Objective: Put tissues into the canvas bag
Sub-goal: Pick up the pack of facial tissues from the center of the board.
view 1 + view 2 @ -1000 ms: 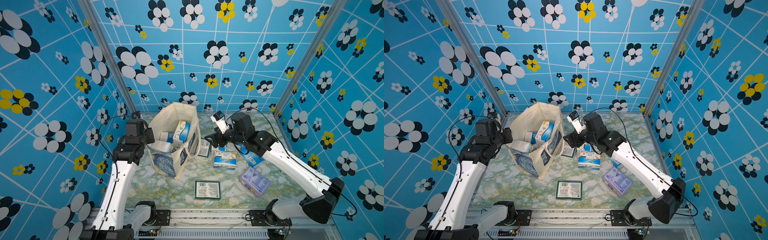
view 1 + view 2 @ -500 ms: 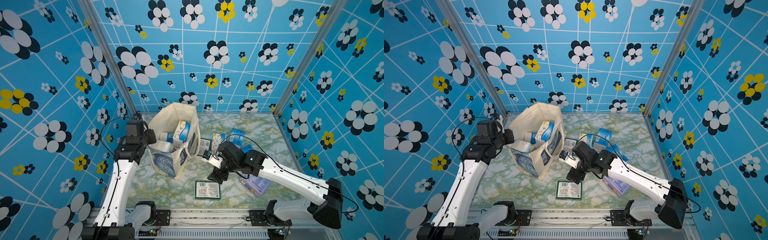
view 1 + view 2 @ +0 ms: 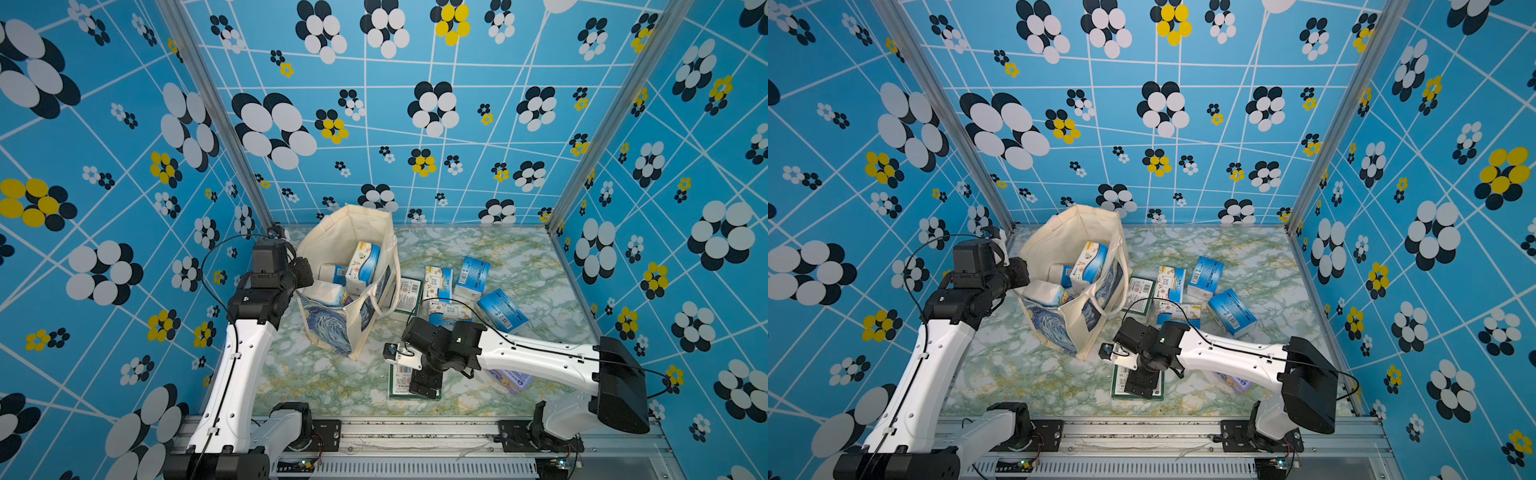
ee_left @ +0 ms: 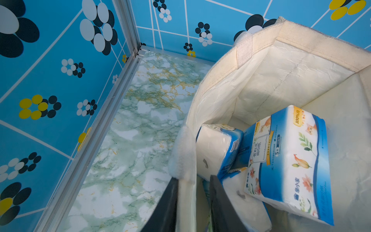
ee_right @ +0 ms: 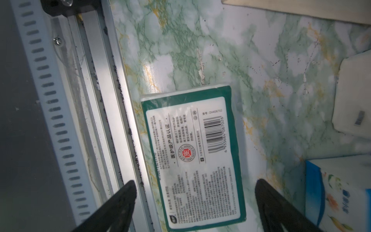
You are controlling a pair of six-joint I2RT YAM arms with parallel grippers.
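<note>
Green-labelled tissue pack (image 5: 192, 156) lies flat beneath the right gripper (image 5: 195, 181), jaws wide open and empty; left gripper (image 4: 193, 177) clamps the canvas bag (image 4: 271, 80) rim.

The cream canvas bag (image 3: 328, 328) stands open, holding several blue-and-white tissues (image 3: 365, 262); other packs (image 3: 473, 272) lie scattered beside it.

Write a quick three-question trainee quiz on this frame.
1. True or false: the left fingers pinch the bag's wall.
2. What colour borders the tissue pack under the open right fingers?
3. The bag is: A) upright, with tissue packs inside; B) tipped over; C) folded flat.
Key: 1 true; 2 green; 3 A.
</note>
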